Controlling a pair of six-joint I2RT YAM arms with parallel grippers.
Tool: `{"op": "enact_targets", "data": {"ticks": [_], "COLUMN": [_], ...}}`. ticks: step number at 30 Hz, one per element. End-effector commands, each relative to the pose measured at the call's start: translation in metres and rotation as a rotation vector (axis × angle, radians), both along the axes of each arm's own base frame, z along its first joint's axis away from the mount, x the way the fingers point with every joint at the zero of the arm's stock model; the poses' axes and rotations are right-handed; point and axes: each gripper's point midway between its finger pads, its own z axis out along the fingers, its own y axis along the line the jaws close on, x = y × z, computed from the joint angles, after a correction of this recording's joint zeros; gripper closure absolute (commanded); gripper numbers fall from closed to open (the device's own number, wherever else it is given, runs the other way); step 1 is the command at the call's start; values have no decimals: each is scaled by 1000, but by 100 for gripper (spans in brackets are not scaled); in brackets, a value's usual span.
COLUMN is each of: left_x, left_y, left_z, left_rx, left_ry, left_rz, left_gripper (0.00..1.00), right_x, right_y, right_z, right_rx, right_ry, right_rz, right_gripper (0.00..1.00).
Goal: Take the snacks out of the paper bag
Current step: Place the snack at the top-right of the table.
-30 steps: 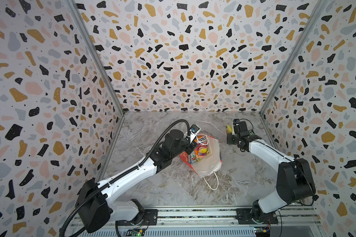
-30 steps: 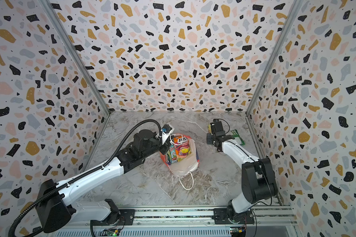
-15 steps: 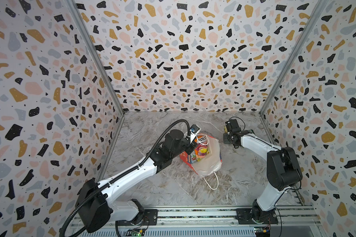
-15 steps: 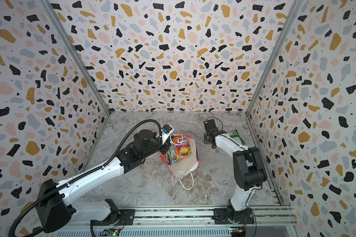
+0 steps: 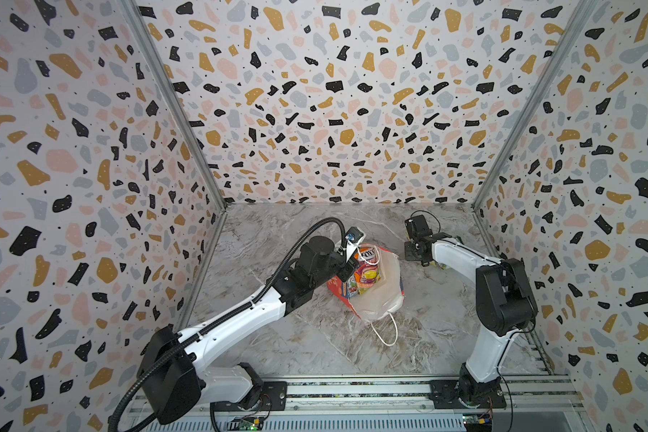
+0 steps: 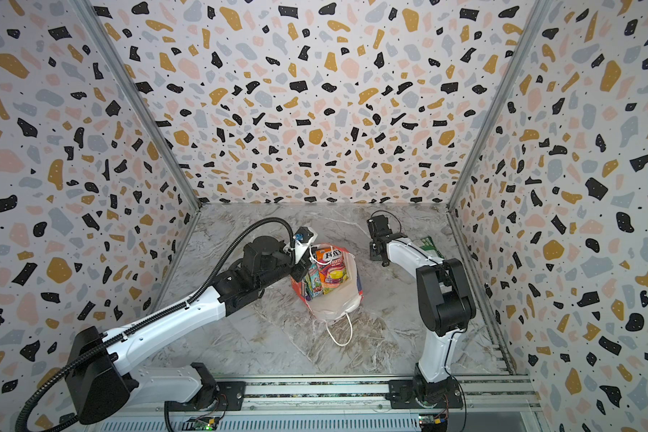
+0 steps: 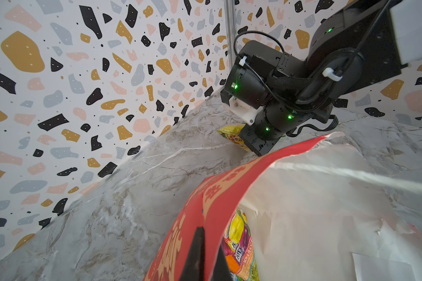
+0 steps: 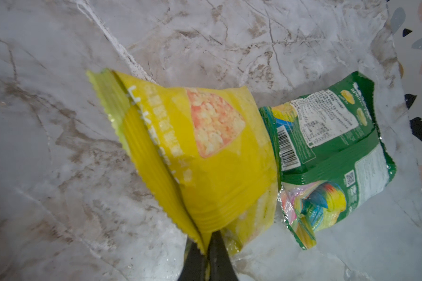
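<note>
left gripper (image 5: 346, 272): fully closed, pinching the red near wall of the bag (image 7: 205, 206) at its rim. one finger is outside the wall, the other inside. the grip props the mouth open.

bag: sits on the table (image 8: 46, 121) just beyond this gripper's tips, leaning, with the white lining exposed. one cord handle (image 5: 388, 333) trails on the table. the other loops across the mouth.

snacks in the bag: at least three packets stand inside, right against the inner finger. an orange packet (image 5: 368, 256) sits highest and a purple one (image 5: 367, 278) is below it.

right gripper (image 8: 206, 243): closed on the crimped edge of a yellow packet (image 8: 205, 150), low over the table and well apart from the bag. the packet hangs out ahead of the tips. a green packet (image 8: 327, 150) lies flat on the table just beside it.

task is judged partly done: two packets out, the rest inside.

risks:
- the glossy yellow packet is held by a thin seam only, so it may slip out early or land on the green one.
- the left pinch is on thin paper, and a pull may tear the rim or tip the bag.
- the cord over the mouth may snag the next packet lifted.
</note>
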Motion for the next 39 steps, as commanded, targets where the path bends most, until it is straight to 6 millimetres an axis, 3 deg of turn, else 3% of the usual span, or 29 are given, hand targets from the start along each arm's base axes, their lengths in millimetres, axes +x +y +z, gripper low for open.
{"op": "enact_targets", "data": {"ticks": [1, 11, 15, 19, 23, 26, 28, 31, 34, 39], "left_x": [2, 1, 1, 1, 1, 2, 1, 1, 1, 2], "left_y": [-6, -4, -5, -6, -6, -5, -5, -6, -7, -7], "left_z": [14, 16, 17, 16, 15, 16, 16, 17, 17, 17], "left_rx": [-46, -47, -51, -51, -47, -46, -48, -49, -52, -51], "left_ry": [-43, -46, -49, -45, -43, -46, -46, -45, -42, -42], "left_rz": [-11, -7, -8, -13, -12, -8, -10, -13, -17, -16], "left_gripper": [100, 100, 100, 100, 100, 100, 100, 100, 100, 100], "right_x": [2, 5, 6, 10, 12, 11, 10, 11, 20, 31], "right_y": [-10, -42, -40, -27, -10, -1, -1, -16, -42, -61], "right_z": [7, -2, -1, 6, 35, 72, 100, 120, 107, 62], "right_rx": [-28, -72, -47, 26, 140, 262, 362, 508, 504, 399], "right_ry": [2, 29, 24, 15, -33, -114, -187, -277, -261, -146], "right_rz": [-28, -86, -78, -42, -1, 33, 52, 53, -8, -56], "right_gripper": [92, 86, 72, 55, 51, 43, 41, 47, 60, 54]}}
